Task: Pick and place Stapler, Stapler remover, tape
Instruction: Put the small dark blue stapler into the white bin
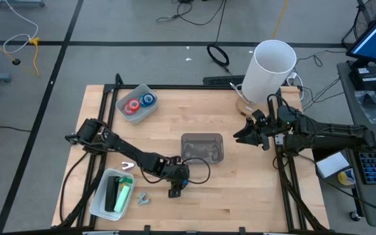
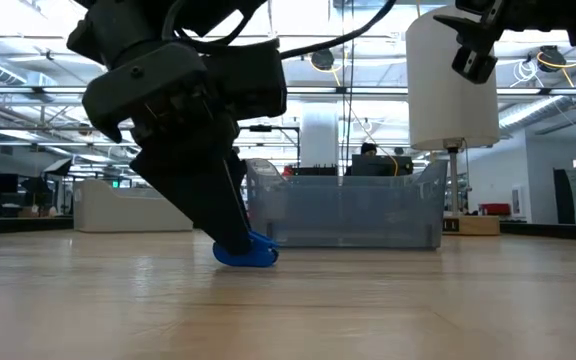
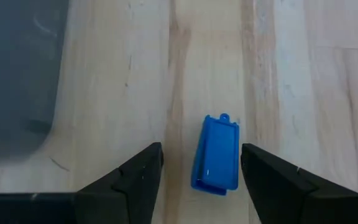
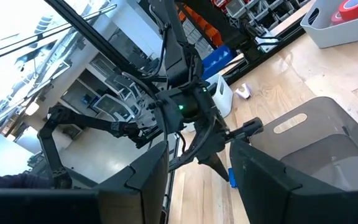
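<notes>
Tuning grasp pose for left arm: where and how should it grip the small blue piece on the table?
Across its two long sides, from straight above. The small blue piece lies flat on the table, long and narrow, already between the open left gripper fingers, long axis parallel to them.

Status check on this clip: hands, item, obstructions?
Left hand open, straddling blue stapler on table. Right hand raised, waiting, open. Nothing blocking.

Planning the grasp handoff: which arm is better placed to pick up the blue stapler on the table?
Left. Its pincer is open and straddles the blue stapler, low over the table beside the clear bin. The right pincer hovers farther off, beyond that bin, near the white cylinder.
</notes>
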`<state>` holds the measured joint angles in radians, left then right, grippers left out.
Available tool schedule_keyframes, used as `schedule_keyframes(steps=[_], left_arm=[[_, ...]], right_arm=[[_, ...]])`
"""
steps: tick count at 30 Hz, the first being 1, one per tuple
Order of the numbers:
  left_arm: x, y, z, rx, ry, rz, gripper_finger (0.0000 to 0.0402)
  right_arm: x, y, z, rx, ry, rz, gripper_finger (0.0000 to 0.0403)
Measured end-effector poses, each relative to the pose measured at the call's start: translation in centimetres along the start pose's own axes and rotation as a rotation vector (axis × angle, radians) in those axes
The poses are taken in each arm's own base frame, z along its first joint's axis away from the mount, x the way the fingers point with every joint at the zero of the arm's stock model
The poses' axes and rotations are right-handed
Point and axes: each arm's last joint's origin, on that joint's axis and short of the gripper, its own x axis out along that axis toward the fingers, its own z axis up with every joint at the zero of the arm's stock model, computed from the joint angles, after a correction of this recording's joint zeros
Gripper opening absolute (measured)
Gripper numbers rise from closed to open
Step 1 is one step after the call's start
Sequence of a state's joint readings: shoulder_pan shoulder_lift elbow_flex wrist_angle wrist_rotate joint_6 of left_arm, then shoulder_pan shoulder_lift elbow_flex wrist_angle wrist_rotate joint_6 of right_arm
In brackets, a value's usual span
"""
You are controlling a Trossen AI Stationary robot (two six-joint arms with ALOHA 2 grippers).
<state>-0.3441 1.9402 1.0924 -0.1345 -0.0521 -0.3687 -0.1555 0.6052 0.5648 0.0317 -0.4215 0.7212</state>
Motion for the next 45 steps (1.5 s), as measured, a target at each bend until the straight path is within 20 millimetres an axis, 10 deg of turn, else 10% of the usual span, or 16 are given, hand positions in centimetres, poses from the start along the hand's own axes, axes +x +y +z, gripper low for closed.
schedule_keyframes(steps=[17, 34, 45], left_arm=[[-1.0, -0.3, -0.1, -0.235, 0.081, -0.1, 0.0057], [-19.7, -1.6, -5.6, -1.005, 0.346, 0.251, 0.0065], [-20.7, -5.3, -10.3, -1.147, 0.406, 0.346, 0.0077]], right_arm=[[0.0, 0.0, 0.0, 0.0, -0.001, 0.0, 0.0167], [0.0, 0.0, 0.0, -0.027, 0.003, -0.004, 0.0167], [0.0, 0.0, 0.0, -0.028, 0.003, -0.004, 0.0167]])
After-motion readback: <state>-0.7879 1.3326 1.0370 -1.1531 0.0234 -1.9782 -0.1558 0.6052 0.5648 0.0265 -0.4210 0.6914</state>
